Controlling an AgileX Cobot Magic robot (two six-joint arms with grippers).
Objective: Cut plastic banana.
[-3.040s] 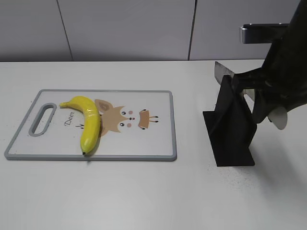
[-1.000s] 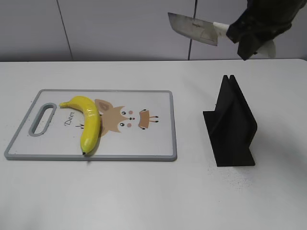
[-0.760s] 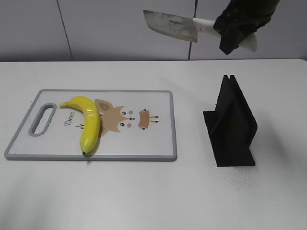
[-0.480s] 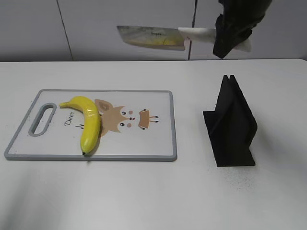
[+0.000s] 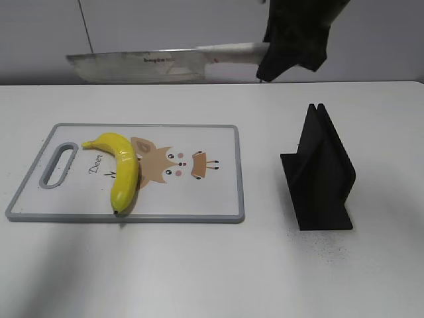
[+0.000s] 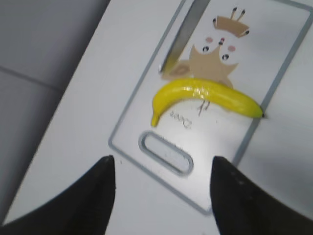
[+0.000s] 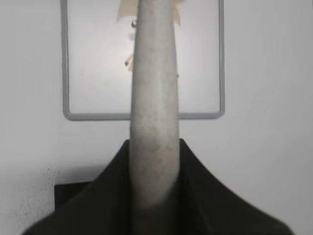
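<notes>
The plastic banana [image 5: 123, 169] is bright yellow and lies on the left part of a white cutting board [image 5: 199, 199] with a deer drawing. My right gripper [image 5: 291, 46] is shut on the white handle of a knife [image 5: 165, 63], whose blade points left, high over the board's far edge. In the right wrist view the knife [image 7: 152, 88] runs out from the shut jaws [image 7: 152, 156] over the board [image 7: 98, 88]. My left gripper [image 6: 161, 169] is open and empty, above the board's handle slot, with the banana [image 6: 205, 95] beyond it.
A black knife stand [image 5: 321, 172] stands on the white table to the right of the board, now without a knife; it also shows in the right wrist view [image 7: 68, 196]. A grey wall runs behind the table.
My right gripper lifted the knife out of the black stand and carried it up and to the left. The blade now lies level, over the board's far side. The banana has not moved.
</notes>
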